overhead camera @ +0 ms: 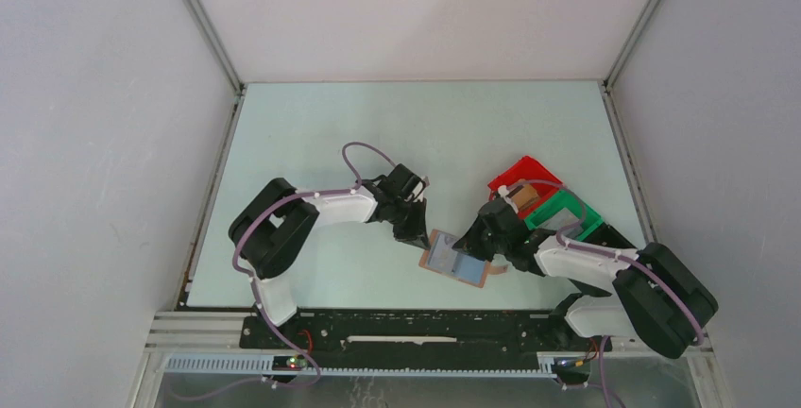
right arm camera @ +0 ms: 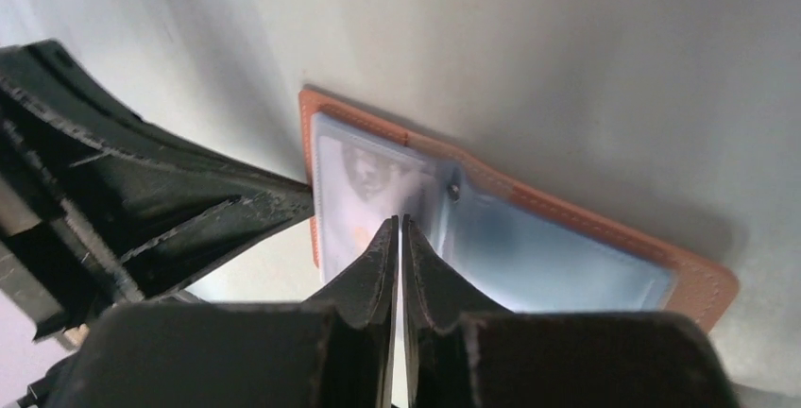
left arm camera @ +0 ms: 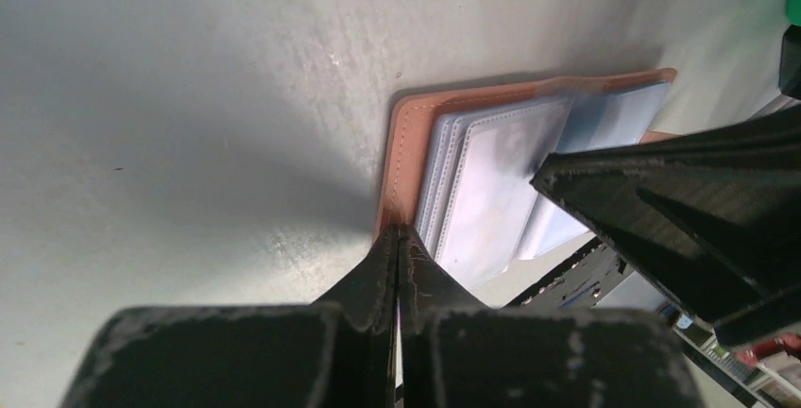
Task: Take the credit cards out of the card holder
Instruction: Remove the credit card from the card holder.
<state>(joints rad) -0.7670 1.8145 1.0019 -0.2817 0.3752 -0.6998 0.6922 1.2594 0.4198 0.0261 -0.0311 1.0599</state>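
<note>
The card holder (overhead camera: 444,259) lies open on the table near the front, tan outside with blue-grey clear sleeves inside. My left gripper (overhead camera: 417,234) is shut, its tips resting on the holder's tan left edge (left arm camera: 404,144); the gripper (left arm camera: 399,231) grips nothing that I can see. My right gripper (overhead camera: 487,248) is shut, its tips (right arm camera: 398,220) on the clear sleeves by the fold of the holder (right arm camera: 567,247). A pale card (right arm camera: 359,181) shows through the left sleeve. The right gripper's fingers (left arm camera: 680,210) cross the left wrist view.
A red bin (overhead camera: 521,179) and a green bin (overhead camera: 567,212) stand at the right, just behind my right arm, with a small brown thing (overhead camera: 521,197) in the red one. Grey walls close in both sides of the table (overhead camera: 416,134).
</note>
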